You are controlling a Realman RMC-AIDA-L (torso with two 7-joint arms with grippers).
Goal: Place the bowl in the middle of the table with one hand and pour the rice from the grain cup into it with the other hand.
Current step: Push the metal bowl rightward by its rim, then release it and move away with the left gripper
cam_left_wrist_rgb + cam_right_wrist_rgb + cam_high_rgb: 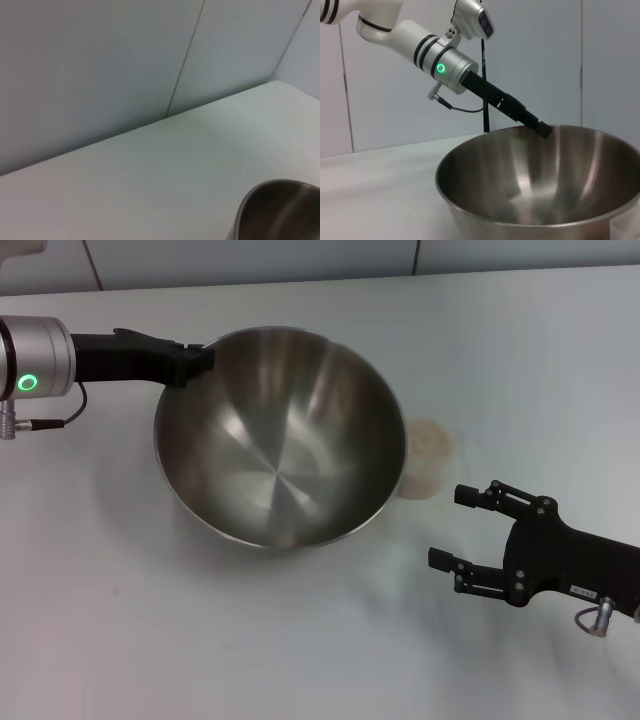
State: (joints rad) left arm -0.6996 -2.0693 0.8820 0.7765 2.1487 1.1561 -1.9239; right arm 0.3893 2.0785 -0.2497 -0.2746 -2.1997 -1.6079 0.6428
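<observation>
The large steel bowl [280, 435] is in the middle of the white table [250, 640], tilted a little. My left gripper [195, 360] is shut on the bowl's far-left rim; it also shows on the rim in the right wrist view [542, 130]. Part of the bowl shows in the left wrist view [280, 210] and fills the lower right of the right wrist view [535, 185]. The small clear grain cup [428, 458] stands just right of the bowl with pale rice [430, 437] in it. My right gripper [450, 528] is open and empty, near and to the right of the cup.
A pale wall [300, 255] runs along the table's far edge. The left arm's silver wrist with a green light [30, 360] reaches in from the left. Bare tabletop lies in front of the bowl.
</observation>
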